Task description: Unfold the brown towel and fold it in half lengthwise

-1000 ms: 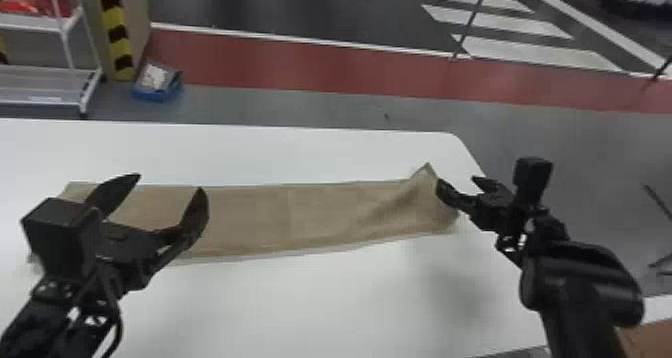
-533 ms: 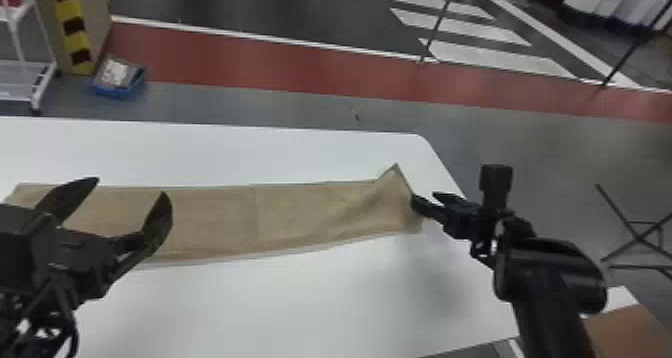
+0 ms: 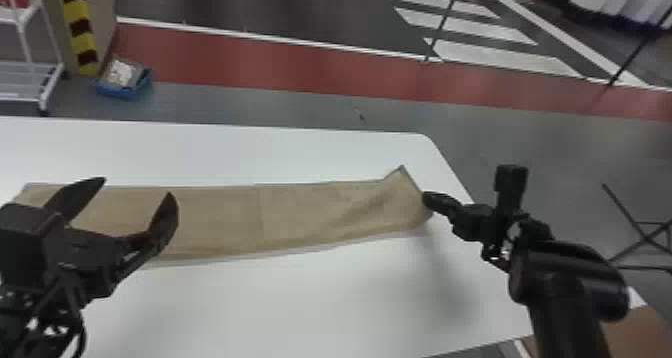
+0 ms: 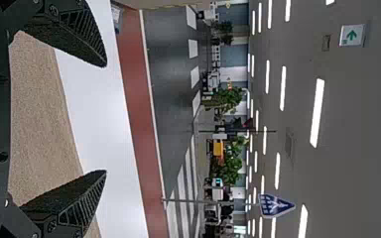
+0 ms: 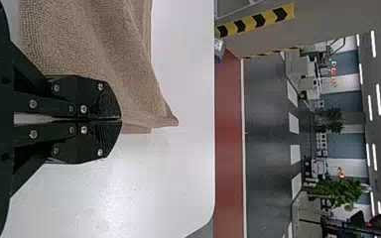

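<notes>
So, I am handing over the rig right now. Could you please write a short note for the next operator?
Left gripper: open, above the towel's left part, holding nothing.
Right gripper: shut, apparently pinching the brown towel at its right end.
Towel: a long strip across the white table, right end rumpled, far corner peaked.
Done: drawn out lengthways.
Left: probably flatten and release the right end; check the layers, as I cannot tell whether the lengthwise fold is complete.

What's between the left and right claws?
Head view: the middle of the brown towel, on the white table, lies between the left claw and right claw.
</notes>
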